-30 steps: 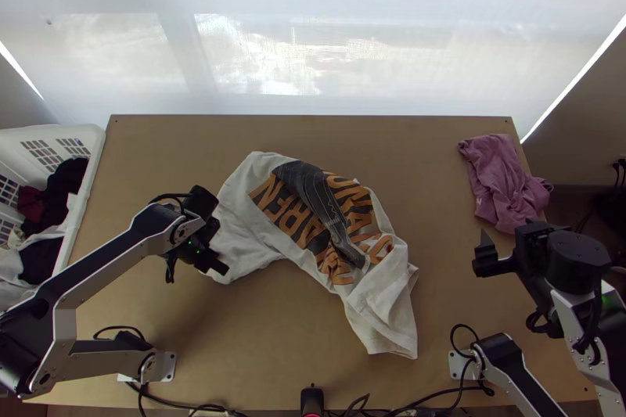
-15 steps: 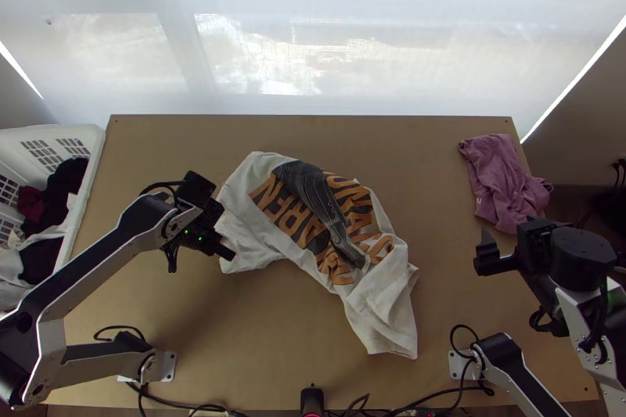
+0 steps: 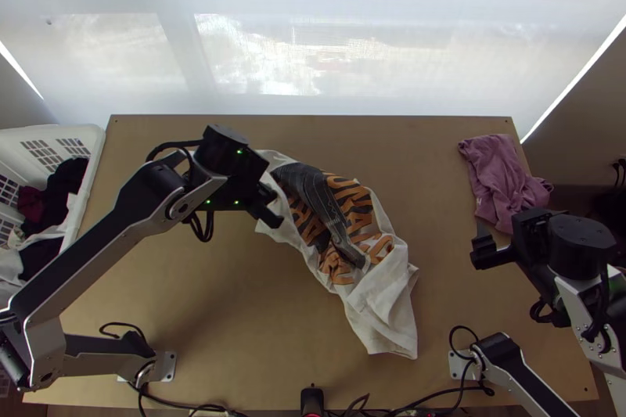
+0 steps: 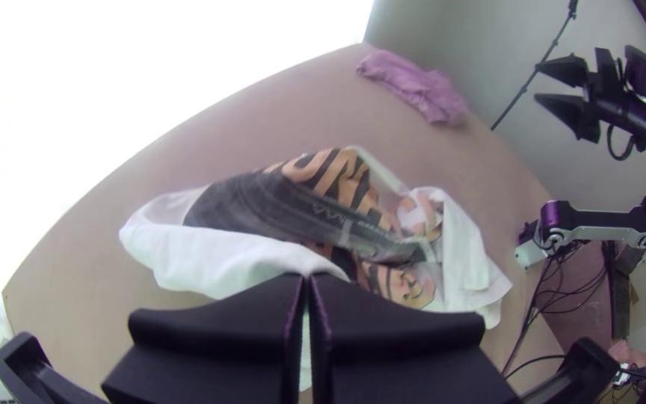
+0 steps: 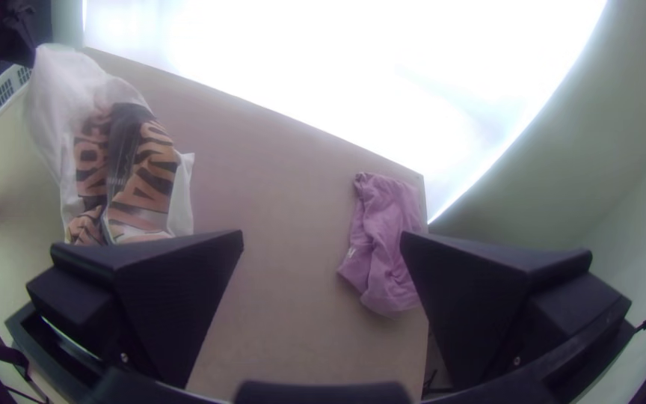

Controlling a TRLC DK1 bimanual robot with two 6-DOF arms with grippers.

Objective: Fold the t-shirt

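Note:
In the top view my left gripper [image 3: 271,212] is over the left part of the white t-shirt [image 3: 366,217], which has a black and orange print. In the left wrist view the left gripper [image 4: 306,280] is shut on white cloth of the t-shirt [image 4: 263,206]. The right wrist view shows that end of the t-shirt [image 5: 61,82] raised off the table, while the printed part lies bunched. My right gripper [image 3: 479,243] stands open at the table's right side, away from the t-shirt; in its wrist view the right gripper [image 5: 323,238] has its fingers wide apart.
A crumpled pink garment [image 3: 505,182] lies at the table's right edge, beyond the right gripper. On the left stands a white basket [image 3: 88,174] holding dark and white clothes. Cables [image 3: 274,411] run along the near edge of the table [image 3: 422,143].
My left gripper has moved up the picture and to the right, bringing the t-shirt's left end with it. The right gripper has barely shifted; the t-shirt's lower right part lies unchanged.

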